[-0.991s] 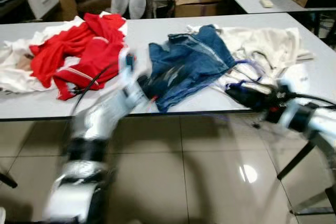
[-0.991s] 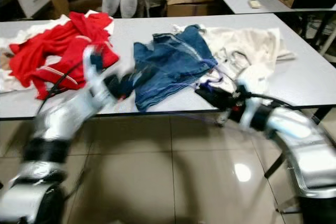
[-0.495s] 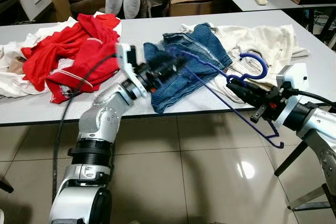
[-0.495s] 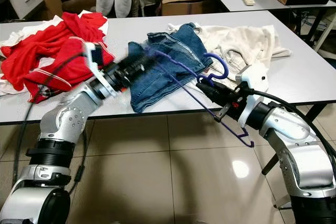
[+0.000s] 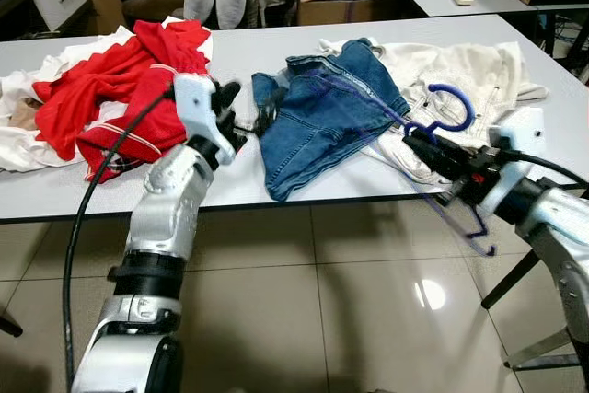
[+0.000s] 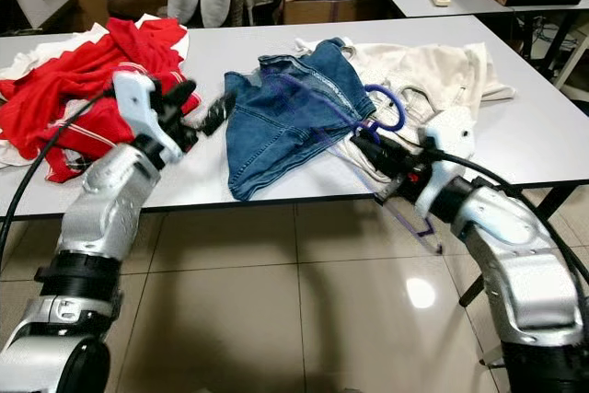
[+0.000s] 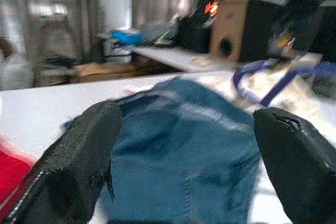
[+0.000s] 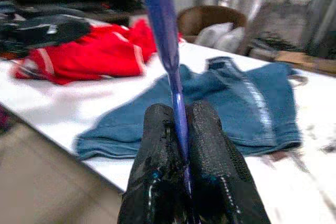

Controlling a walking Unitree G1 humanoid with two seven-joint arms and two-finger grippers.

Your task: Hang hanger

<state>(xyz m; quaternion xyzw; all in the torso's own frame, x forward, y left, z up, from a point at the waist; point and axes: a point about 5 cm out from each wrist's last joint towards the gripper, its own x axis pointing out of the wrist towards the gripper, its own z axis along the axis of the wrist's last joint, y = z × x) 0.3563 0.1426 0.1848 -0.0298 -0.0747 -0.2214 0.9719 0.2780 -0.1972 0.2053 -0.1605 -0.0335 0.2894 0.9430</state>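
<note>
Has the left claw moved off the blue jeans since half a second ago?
Yes. The left claw, which reached over the jeans before, has drawn back toward the red garment and now hovers open at the jeans' edge.

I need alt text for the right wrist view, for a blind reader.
The right gripper is shut on a thin blue plastic hanger. Beyond lie a blue denim garment and red clothes on a white table.

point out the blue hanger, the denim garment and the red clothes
blue hanger (image 5: 453, 106), left eye view, on the curved hook.
denim garment (image 5: 317, 126), left eye view, on the middle of the fabric.
red clothes (image 6: 69, 80), right eye view, on the middle of the pile.
</note>
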